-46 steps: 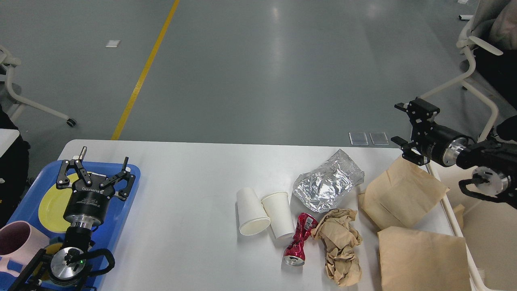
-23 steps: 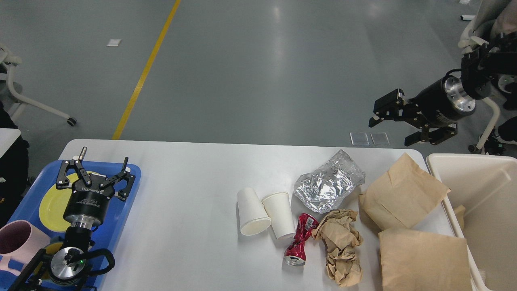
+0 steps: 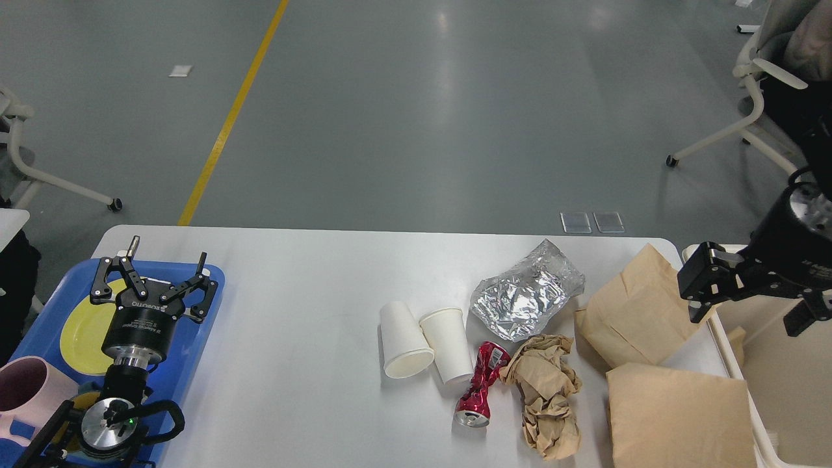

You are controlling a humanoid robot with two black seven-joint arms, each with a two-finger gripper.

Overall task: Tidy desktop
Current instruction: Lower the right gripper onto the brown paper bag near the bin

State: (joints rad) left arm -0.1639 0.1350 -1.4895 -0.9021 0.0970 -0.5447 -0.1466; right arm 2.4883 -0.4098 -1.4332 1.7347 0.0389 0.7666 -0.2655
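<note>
Both grippers are spread wide and empty — the left gripper (image 3: 153, 281) over the blue tray (image 3: 195, 351) at the desktop's (image 3: 312, 325) left edge, the right gripper (image 3: 747, 296) at its right edge, by a brown paper bag (image 3: 640, 312).

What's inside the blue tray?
The blue tray holds a yellow plate and a pink mug. The left gripper covers part of the plate, hiding anything beneath it.

The desktop (image 3: 305, 364) is a broad, smooth white surface with rounded far corners, lying flat and level and spanning nearly the whole width of the view. Its stretch between the blue tray and the paper cups is bare and faintly glossy. Its far edge runs straight across, with grey floor beyond; its near edge is out of view.
</note>
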